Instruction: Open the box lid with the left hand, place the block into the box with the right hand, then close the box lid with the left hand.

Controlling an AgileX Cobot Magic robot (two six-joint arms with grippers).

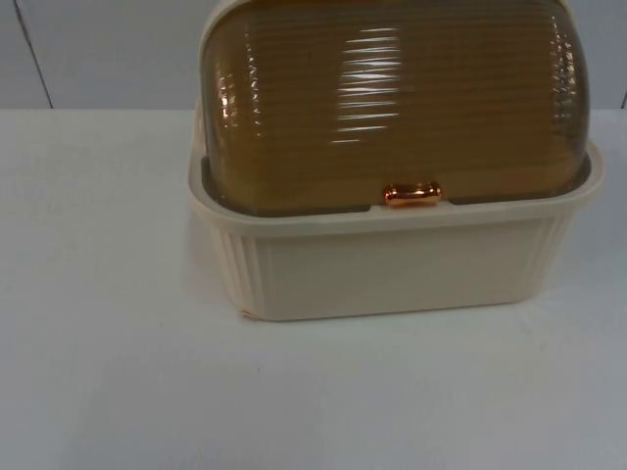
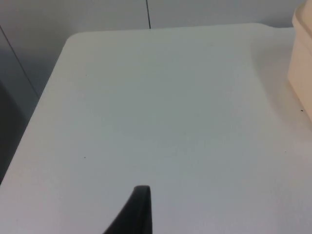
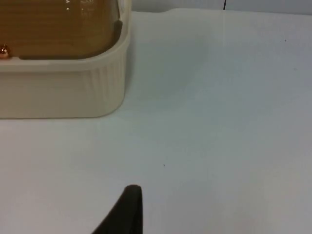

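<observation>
A cream ribbed box [image 1: 392, 264] stands on the white table, seen close up in the top view. Its amber, ribbed, see-through dome lid [image 1: 392, 98] is down, with a small copper handle [image 1: 411, 194] at the middle of its front edge. The left gripper [image 2: 139, 212] hovers over bare table to the left of the box, and a cream corner of the box [image 2: 302, 58] is visible from it. The right gripper [image 3: 129, 209] hovers over bare table to the right of the box [image 3: 63, 90], below its front right corner. The lid [image 3: 58, 29] and a bit of the handle [image 3: 4, 50] are visible from there.
The white table [image 1: 118, 372] runs in front of and on both sides of the box. The grey partition wall [image 1: 98, 49] stands behind it. The table's left edge and far left corner [image 2: 68, 41] lie near the left arm.
</observation>
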